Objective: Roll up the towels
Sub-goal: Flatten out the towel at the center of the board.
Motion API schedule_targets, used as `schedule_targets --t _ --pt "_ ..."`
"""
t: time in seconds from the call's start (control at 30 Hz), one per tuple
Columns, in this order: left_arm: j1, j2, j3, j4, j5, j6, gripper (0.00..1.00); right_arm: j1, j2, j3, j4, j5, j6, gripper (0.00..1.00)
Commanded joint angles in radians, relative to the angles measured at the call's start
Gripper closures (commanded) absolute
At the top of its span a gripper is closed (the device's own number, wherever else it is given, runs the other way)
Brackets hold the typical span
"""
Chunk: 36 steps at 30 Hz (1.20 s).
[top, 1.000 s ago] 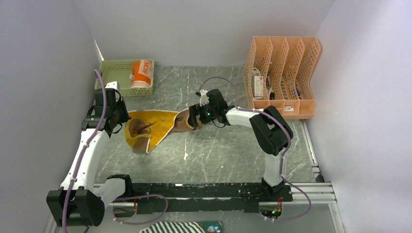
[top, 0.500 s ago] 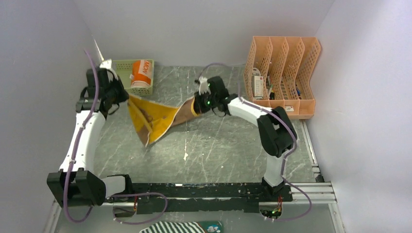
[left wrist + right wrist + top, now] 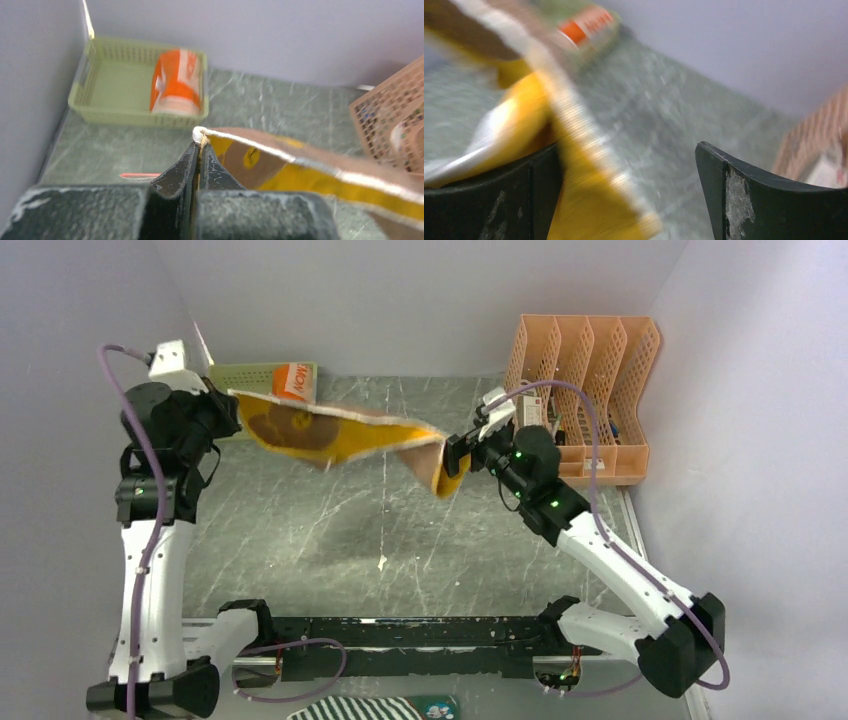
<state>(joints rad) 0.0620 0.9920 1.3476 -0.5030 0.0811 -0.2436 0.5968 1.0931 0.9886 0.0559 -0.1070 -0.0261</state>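
Observation:
The yellow towel point(image 3: 330, 435) with brown print hangs stretched in the air between my grippers. My left gripper point(image 3: 228, 405) is raised high at the left and is shut on the towel's cream-edged corner point(image 3: 201, 134). My right gripper point(image 3: 452, 455) is at the towel's right end with its jaws wide open point(image 3: 628, 147). The blurred towel point(image 3: 574, 190) lies against its left finger point(image 3: 531, 200); the right finger is apart from the cloth. The orange towel point(image 3: 292, 380) lies rolled in the green basket point(image 3: 225, 380) and also shows in the left wrist view point(image 3: 177, 82).
A peach file organizer point(image 3: 580, 390) stands at the back right, close behind the right gripper. A black-and-white striped cloth point(image 3: 370, 708) lies at the near edge below the arm bases. A thin red item point(image 3: 140, 175) is at the left gripper's finger.
Both arms rose, lifting the yellow towel off the table and stretching it out. The left gripper went up and back; the right arm swung rightward, and the towel's right end now droops.

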Motion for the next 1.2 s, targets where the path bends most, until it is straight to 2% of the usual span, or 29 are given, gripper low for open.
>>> schedule_targets --t 0.0,0.07,0.17,0.3,0.5,0.63,0.8,1.0,1.17 --pt "0.01 0.05 -0.174 -0.056 -0.058 0.013 0.93 -0.016 0.042 -0.188 0.038 0.333 0.072 0.0" --pt "0.012 0.064 -0.231 -0.047 -0.011 0.011 0.93 -0.038 0.053 -0.201 0.025 0.34 0.14 0.0" --pt "0.012 0.101 -0.289 -0.055 0.073 0.018 0.93 -0.069 0.059 -0.253 0.043 0.253 0.227 0.0" --pt "0.012 0.126 -0.329 -0.087 0.037 0.042 0.93 -0.071 0.093 -0.325 0.049 0.143 0.278 0.0" --pt "0.012 0.114 -0.366 -0.054 0.017 0.04 0.93 -0.072 0.194 -0.355 0.074 0.021 0.253 0.01" --pt "0.013 0.13 -0.362 -0.057 0.006 0.045 0.93 -0.072 0.329 -0.316 0.095 -0.015 0.163 0.05" --pt "0.013 0.114 -0.382 -0.043 -0.012 0.046 0.93 -0.072 0.499 -0.298 0.236 -0.064 0.014 0.0" --pt "0.012 0.103 -0.381 -0.055 -0.026 0.058 0.93 -0.092 0.526 -0.391 0.538 -0.223 -0.183 0.0" --pt "0.012 0.098 -0.385 -0.05 -0.025 0.059 0.93 -0.099 0.531 -0.386 0.571 -0.349 -0.305 0.0"
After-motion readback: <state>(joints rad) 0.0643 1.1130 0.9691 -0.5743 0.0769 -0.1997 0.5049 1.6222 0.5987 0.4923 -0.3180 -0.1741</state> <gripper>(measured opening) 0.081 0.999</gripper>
